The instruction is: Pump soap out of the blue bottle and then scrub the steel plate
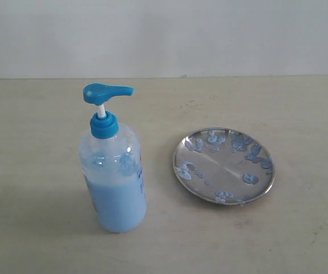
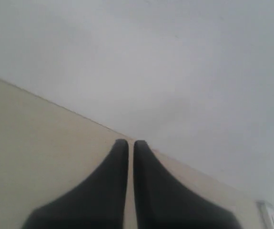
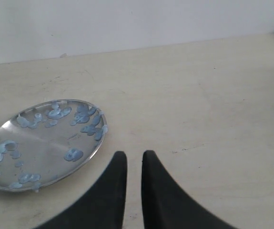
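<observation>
The blue bottle (image 1: 115, 182) stands upright on the left of the table, its blue pump head (image 1: 104, 92) pointing right and pale blue soap (image 1: 118, 202) filling its lower half. To its right lies the steel plate (image 1: 221, 165), dotted with bluish soap blobs (image 1: 250, 178). Neither gripper shows in the exterior view. My right gripper (image 3: 134, 155) is shut and empty, held well above the table, back from the steel plate (image 3: 46, 143). My left gripper (image 2: 131, 143) is shut on nothing and faces bare table and wall; bottle and plate are out of its view.
A beige table (image 1: 38, 114) runs back to a plain pale wall (image 1: 164, 34). Bottle and plate stand about a hand's width apart. A small pale object (image 2: 270, 214) peeks in at the edge of the left wrist view.
</observation>
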